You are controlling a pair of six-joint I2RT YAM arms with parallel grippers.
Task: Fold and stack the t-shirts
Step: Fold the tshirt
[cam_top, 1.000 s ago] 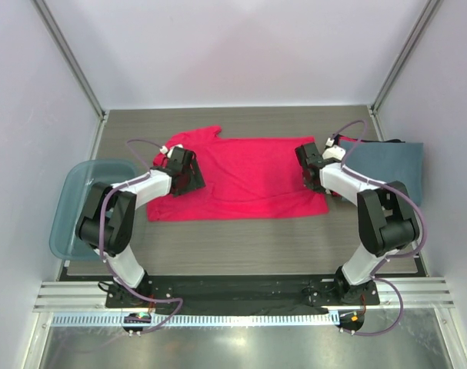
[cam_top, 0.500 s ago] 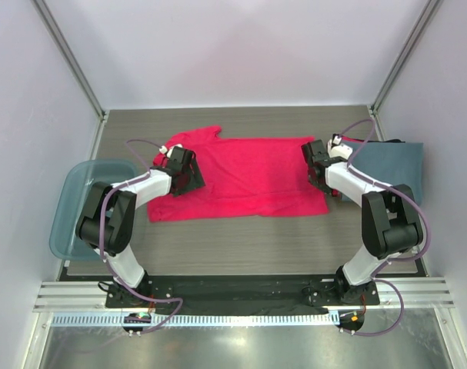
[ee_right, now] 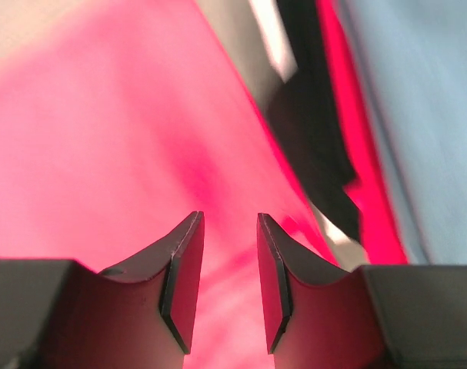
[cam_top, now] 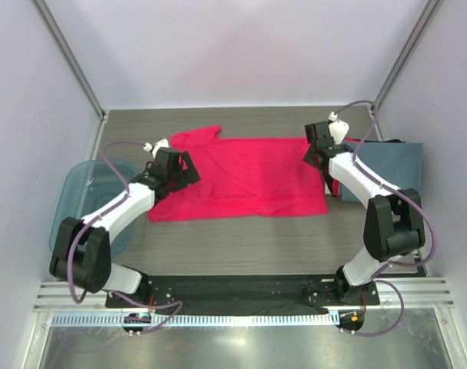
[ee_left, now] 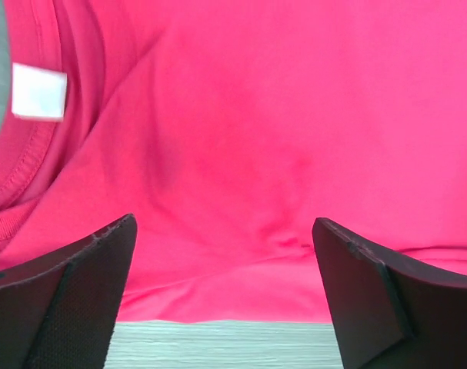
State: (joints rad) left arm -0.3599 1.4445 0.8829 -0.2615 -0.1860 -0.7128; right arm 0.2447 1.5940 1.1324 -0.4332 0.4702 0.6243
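No writing, brand, number or sign can be read in any of the views. The only label is a white tag (ee_left: 38,91) sewn inside the collar of the pink-red t-shirt (ee_left: 256,138). Its face shows plain white, with no print that can be made out.

A translucent blue bin (cam_top: 61,211) sits at the left edge of the grey wood-grain table (cam_top: 241,242).
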